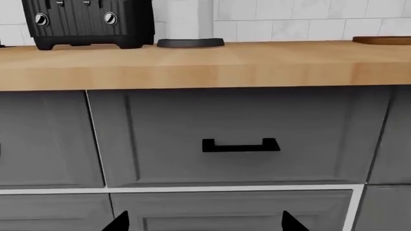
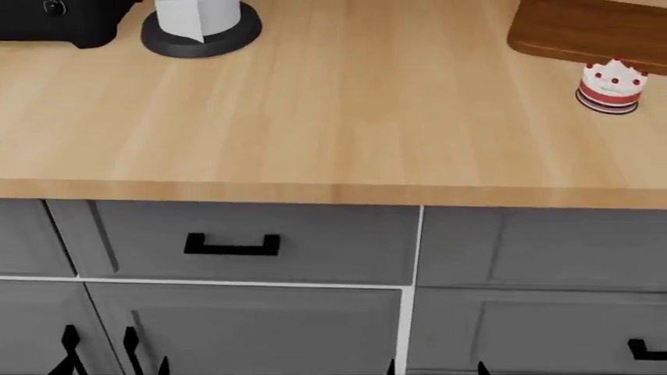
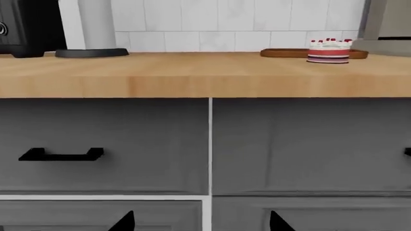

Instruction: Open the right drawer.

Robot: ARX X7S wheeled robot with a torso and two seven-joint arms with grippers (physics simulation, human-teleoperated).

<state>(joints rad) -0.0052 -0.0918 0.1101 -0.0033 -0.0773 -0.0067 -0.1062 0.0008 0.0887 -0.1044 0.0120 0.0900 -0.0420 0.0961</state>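
The right drawer [image 2: 542,248] sat shut under the wooden counter [image 2: 333,117]; below it, both grippers' [image 3: 199,222] fingertips stood apart, holding nothing

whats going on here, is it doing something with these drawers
A two-armed robot faces a kitchen counter, set to open the right drawer. That drawer is shut and nothing touches it. The left gripper and the right gripper are both open, hold nothing and sit back from the cabinet fronts. The left wrist camera faces the narrower drawer beside it, which is also shut.
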